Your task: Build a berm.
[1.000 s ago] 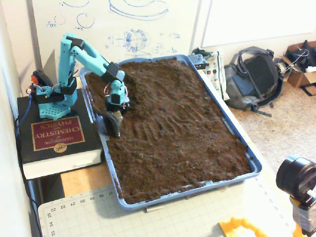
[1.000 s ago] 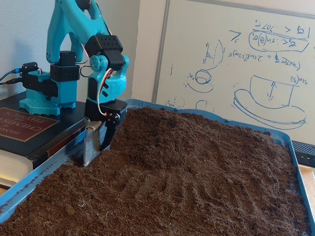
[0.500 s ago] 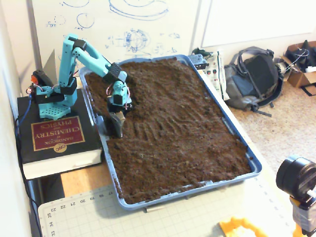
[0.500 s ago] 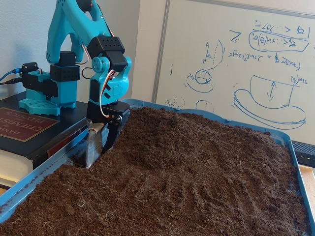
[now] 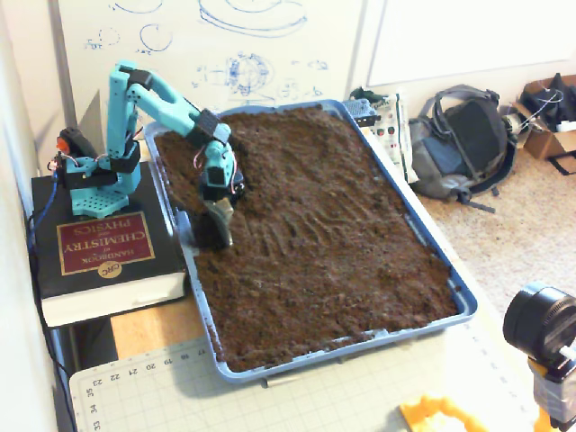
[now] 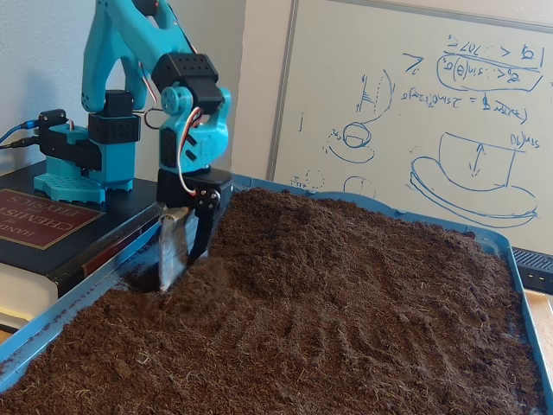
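Observation:
A blue tray (image 5: 463, 297) is filled with loose dark-brown soil (image 5: 333, 234). In a fixed view the soil rises into a low hump, the berm (image 6: 294, 233), just right of the gripper, with sides sloping toward the front. The same hump shows in the other fixed view (image 5: 261, 148) at the tray's far left. My teal arm reaches down from its base (image 5: 94, 180) at the tray's left edge. The gripper (image 5: 216, 232) has a grey metal blade (image 6: 173, 246) and a black finger (image 6: 202, 226). The gripper also shows in the closer fixed view (image 6: 179, 272), its tips pushed into the soil and hidden by it.
The arm's base stands on a thick black book (image 5: 99, 256) left of the tray. A whiteboard (image 6: 415, 112) is behind the tray. A cutting mat (image 5: 270, 396) lies in front. A backpack (image 5: 463, 139) sits on the floor to the right, and a camera (image 5: 544, 328) stands at bottom right.

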Tool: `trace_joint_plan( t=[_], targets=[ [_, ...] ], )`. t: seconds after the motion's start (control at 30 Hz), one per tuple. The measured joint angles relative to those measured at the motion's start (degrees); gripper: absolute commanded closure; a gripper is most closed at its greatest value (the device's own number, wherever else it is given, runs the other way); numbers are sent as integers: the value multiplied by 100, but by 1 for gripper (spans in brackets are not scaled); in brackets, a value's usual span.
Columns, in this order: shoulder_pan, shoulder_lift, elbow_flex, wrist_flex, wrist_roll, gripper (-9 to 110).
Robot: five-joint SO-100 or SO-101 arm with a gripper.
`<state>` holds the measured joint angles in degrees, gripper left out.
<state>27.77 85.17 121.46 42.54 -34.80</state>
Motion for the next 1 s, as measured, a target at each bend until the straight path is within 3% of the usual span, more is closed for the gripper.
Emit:
trace_joint_plan(
  t=[1.0],
  targets=[
    [-9,-422,-9,-9,-9,101]
  ],
)
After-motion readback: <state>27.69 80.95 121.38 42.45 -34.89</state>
